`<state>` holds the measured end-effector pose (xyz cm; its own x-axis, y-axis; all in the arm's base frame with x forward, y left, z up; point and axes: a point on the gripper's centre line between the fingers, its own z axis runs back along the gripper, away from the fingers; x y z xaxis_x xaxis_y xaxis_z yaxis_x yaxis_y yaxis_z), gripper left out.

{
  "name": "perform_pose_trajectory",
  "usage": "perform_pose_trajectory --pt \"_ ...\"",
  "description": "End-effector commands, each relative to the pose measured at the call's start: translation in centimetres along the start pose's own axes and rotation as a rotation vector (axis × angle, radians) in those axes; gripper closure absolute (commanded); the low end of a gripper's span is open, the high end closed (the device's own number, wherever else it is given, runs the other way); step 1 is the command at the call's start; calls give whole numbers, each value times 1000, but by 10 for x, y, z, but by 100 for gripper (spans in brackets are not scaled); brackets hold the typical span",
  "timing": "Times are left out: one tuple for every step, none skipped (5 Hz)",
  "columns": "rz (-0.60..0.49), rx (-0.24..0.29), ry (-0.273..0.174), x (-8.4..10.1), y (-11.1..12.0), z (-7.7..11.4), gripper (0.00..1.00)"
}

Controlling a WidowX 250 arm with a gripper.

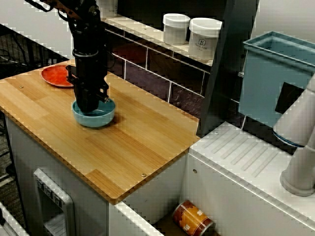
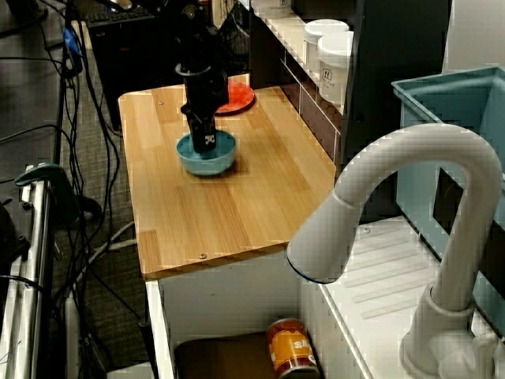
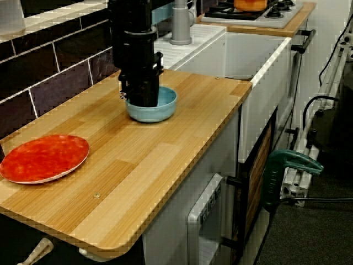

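The single arm stands upright over the wooden counter (image 1: 142,147), and its gripper (image 1: 89,106) reaches straight down into the blue bowl (image 1: 97,120). The bowl therefore lies directly beneath the gripper and around its tips, not off to any side. The bowl is round, so it has no long axis to line up with. In the view from the plate end, the black fingers sit toward the wall-side half of the bowl, close to its rim. The rim and the gripper's own body hide the tips in all three views, so I cannot tell whether the jaws are spread, closed or pinching the rim.

Counted out, there is one bowl and one orange-red plate (image 1: 56,75). The plate is near the gripper on the side away from the sink, and it lies flat and apart from the bowl. Two white jars (image 1: 175,28) stand side by side on the ledge above the tiles, well apart from the gripper. One can (image 1: 193,219) lies on its side down in the sink, farther off, beyond the counter's edge.
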<state>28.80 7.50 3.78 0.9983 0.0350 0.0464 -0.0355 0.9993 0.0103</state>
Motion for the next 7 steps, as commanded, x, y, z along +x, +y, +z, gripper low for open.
perform_pose_trajectory --pt "74 63 -65 11 35 6 85" --pt "93 76 -68 16 45 6 85" --pt "120 74 -81 14 59 8 85" --pt "145 64 -76 13 72 12 85" --pt "160 52 -77 9 83 13 90" --pt "163 41 -58 2 85 8 90" --pt "165 38 -38 -5 88 3 89"
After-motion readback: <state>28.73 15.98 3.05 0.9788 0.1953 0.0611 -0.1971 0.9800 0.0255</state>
